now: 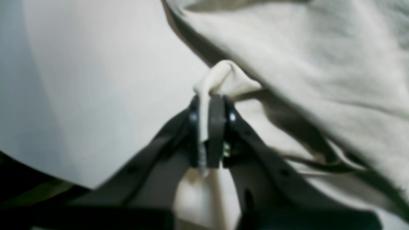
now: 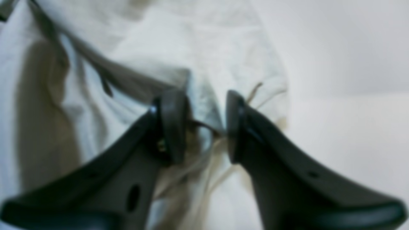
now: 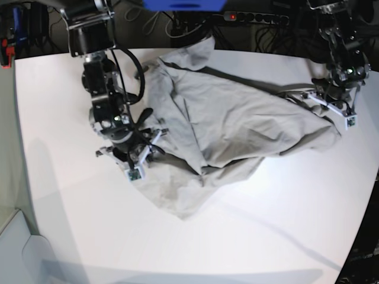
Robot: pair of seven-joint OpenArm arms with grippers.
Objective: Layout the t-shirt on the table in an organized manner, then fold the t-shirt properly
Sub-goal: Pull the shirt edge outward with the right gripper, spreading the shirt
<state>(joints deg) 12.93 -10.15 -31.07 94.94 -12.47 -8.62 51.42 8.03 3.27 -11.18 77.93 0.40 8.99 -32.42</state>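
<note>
The beige-grey t-shirt (image 3: 237,124) lies crumpled across the white table (image 3: 266,225), with one corner pointing toward the front. At its right edge, my left gripper (image 3: 327,99) is shut on a pinched fold of the t-shirt (image 1: 227,76), which pokes up between the fingertips of the left gripper (image 1: 211,99). On the shirt's left side my right gripper (image 3: 147,137) stands over the cloth. The right wrist view shows the right gripper (image 2: 204,105) with its jaws apart. Bunched t-shirt (image 2: 204,95) with a dark seam sits between them.
The table's back edge borders a power strip (image 3: 254,18), cables and a blue object (image 3: 183,5). Bare white tabletop (image 3: 71,195) spreads to the front and left of the shirt. The table's rounded right edge (image 3: 370,207) is close to the left arm.
</note>
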